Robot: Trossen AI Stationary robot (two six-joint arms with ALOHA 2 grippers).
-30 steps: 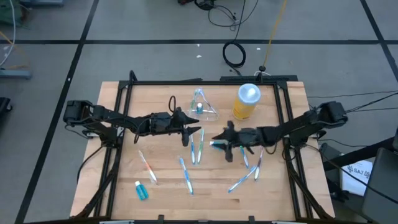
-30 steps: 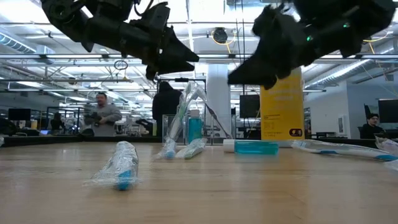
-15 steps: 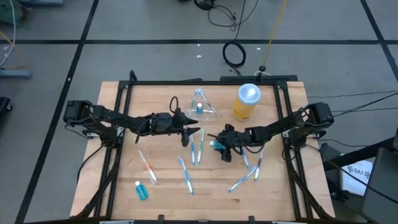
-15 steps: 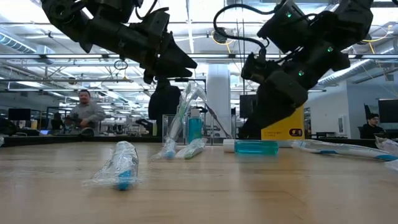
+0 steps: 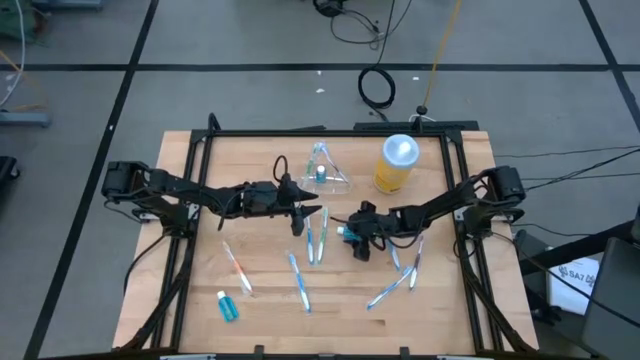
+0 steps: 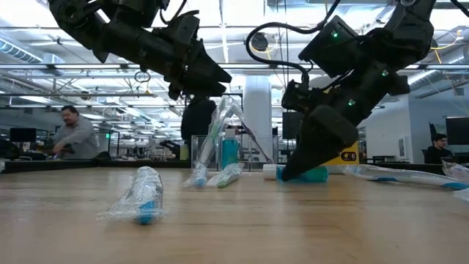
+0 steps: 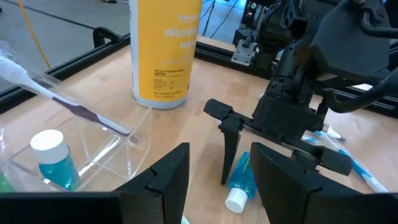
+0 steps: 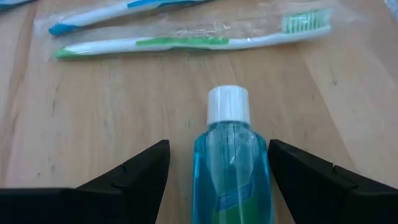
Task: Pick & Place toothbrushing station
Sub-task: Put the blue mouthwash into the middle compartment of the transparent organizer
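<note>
Right pincer [image 5: 352,238] is down at the tabletop [image 5: 260,300] near its middle, fingers [image 8: 134,177] spread wide on either side of a small blue bottle [image 8: 231,162] with a white cap, lying flat; not clamped. In the low view the pincer tips meet the wood beside the bottle [image 6: 311,174]. Left pincer [image 5: 312,212] hovers above the tabletop just left of it, partly spread, holding nothing. Clear plastic holder [image 5: 325,172] stands toward the far edge, upright, with a toothbrush and small blue bottle inside. Yellow jar [image 5: 395,165] with white lid stands upright right of the holder. Wrapped toothbrushes [image 5: 300,280] lie scattered on the near half.
</note>
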